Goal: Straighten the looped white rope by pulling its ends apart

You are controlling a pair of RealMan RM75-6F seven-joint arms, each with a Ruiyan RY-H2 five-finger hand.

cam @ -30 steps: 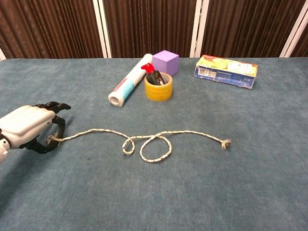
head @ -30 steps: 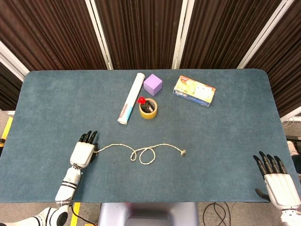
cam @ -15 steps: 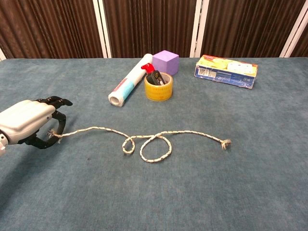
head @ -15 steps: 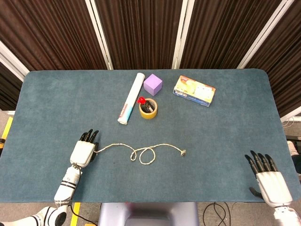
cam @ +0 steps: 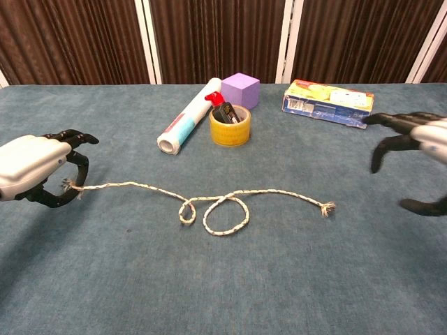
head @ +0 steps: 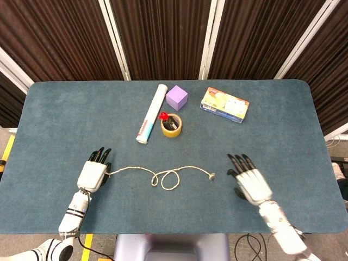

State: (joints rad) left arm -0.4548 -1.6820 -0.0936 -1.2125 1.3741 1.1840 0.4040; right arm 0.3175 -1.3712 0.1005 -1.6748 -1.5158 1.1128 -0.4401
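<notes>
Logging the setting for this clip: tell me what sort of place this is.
Probably a lab test bench: a blue felt-covered table backed by dark curtains, with assorted props like a purple cube and a tape roll.

The white rope (head: pixel 163 174) (cam: pixel 209 204) is laid on the table, looped twice at its middle, ends frayed.

1. The table (head: pixel 283 125) has a teal-blue cover.
2. The rope (cam: pixel 209 202) is white with darker flecks in its twist.
3. The left hand (cam: pixel 31 171) has a white back and black fingers (cam: pixel 73 139).
4. The right hand (head: pixel 249 182) is coloured the same way.
5. The cube (head: pixel 176 97) is purple.
6. The tape roll (cam: pixel 230 127) is yellow.
7. The tube (head: pixel 151 113) is white with pale blue print.
8. The box (head: pixel 224 105) is yellow with blue edges.
9. The curtains (head: pixel 163 32) are dark brown, split by white posts.
</notes>
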